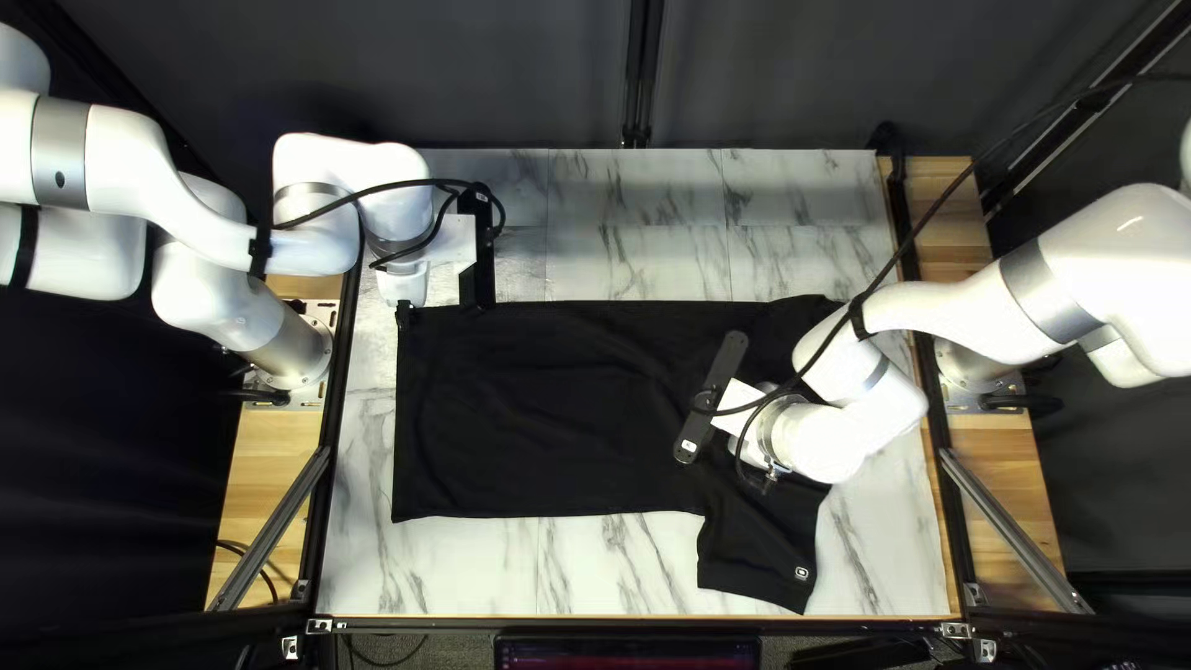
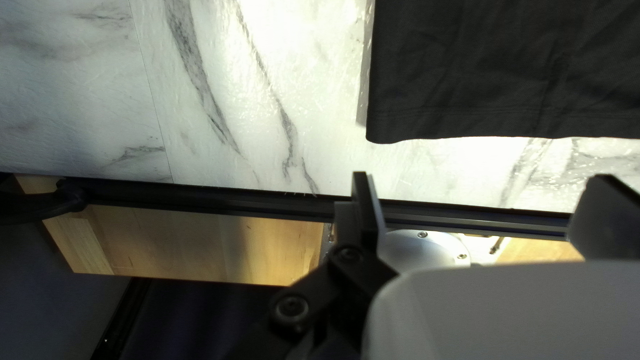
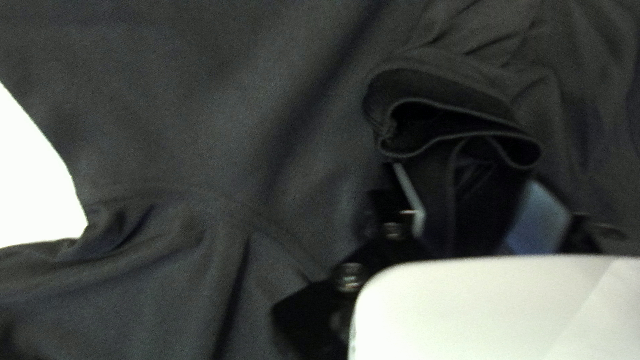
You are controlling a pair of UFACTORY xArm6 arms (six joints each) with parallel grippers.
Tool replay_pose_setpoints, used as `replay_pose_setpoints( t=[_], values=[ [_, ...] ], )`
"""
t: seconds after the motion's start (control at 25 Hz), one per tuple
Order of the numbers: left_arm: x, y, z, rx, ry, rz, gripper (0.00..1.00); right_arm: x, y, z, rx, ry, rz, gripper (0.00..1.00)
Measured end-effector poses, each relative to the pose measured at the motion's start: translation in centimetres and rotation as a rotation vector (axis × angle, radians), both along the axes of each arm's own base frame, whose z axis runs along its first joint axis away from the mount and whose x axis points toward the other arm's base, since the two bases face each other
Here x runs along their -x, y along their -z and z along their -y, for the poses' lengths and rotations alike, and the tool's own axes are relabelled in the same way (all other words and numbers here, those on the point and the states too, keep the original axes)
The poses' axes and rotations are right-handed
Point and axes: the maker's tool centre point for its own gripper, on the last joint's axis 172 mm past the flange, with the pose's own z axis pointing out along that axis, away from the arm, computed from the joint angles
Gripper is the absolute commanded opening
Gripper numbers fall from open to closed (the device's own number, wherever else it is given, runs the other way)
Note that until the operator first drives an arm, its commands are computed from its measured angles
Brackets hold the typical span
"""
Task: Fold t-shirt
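T-shirt (image 1: 558, 410) between fingers (image 3: 537, 217) of part-open right end effector (image 1: 769, 479); left end effector (image 1: 405, 310) wide

Table (image 1: 583, 565) | white, grey-veined top (rather like marble) | on it: black t-shirt (image 1: 546, 428), one sleeve (image 1: 757, 558) toward near edge

Glare whitens the marbled tabletop (image 2: 320, 60) in the left wrist view; the curtain (image 1: 496, 75) is dim.
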Motion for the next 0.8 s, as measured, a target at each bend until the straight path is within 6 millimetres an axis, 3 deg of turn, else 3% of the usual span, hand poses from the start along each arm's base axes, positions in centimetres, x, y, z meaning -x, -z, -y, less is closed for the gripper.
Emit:
replay_pose_setpoints(
  t=[0.4, 0.8],
  values=[
    [0.0, 0.0, 0.0, 0.000, 0.000, 0.000, 1.00, 0.2, -3.1, -0.1, -0.052, -0.176, -0.110, 0.00],
    [0.0, 0.0, 0.0, 0.000, 0.000, 0.000, 1.00, 0.0, -4.7, -3.0, -0.092, -0.348, -0.187, 0.00]
  ],
)
